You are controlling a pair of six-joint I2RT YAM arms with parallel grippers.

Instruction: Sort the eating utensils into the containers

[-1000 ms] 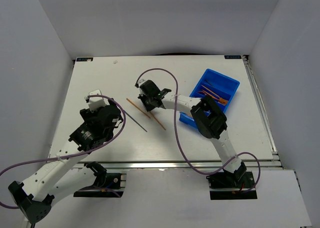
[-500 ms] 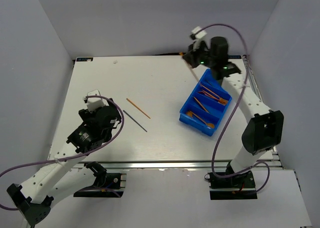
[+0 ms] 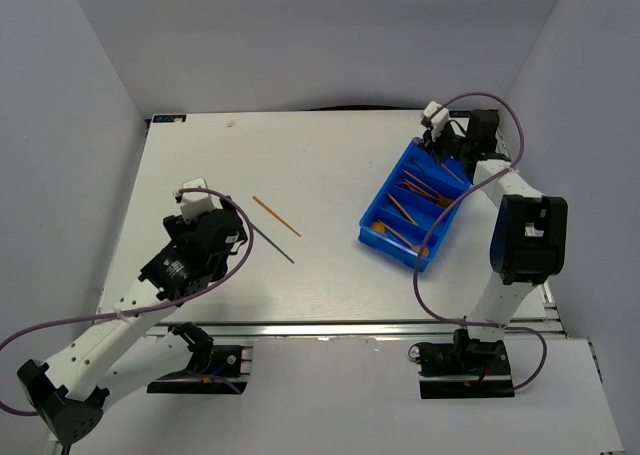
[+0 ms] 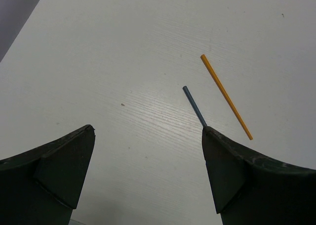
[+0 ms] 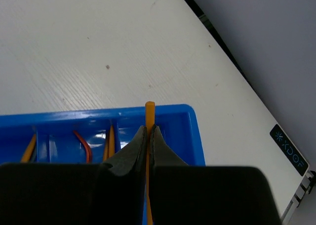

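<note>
The blue tray [image 3: 372, 230] lies at the right of the table with several orange utensils in its compartments. My right gripper [image 3: 443, 145] is over the tray's far end, shut on an orange stick [image 5: 149, 109] whose tip pokes past the tray's end wall [image 5: 192, 131]. An orange stick [image 3: 276, 216] and a dark blue-grey stick [image 3: 271, 241] lie loose at centre left. My left gripper [image 4: 148, 131] is open and empty above the table, with the blue-grey stick [image 4: 193, 105] and orange stick [image 4: 226, 96] beside its right finger.
A red curved utensil [image 5: 83, 142] and orange ones [image 5: 109, 141] lie in the tray compartments. The table's far right edge and a black rail [image 5: 289, 156] are close to my right gripper. Grey walls enclose the table.
My right arm has lifted and carried an orange stick from the table's middle to the tray's far end. One orange stick has gone from the middle. The left arm stays.
</note>
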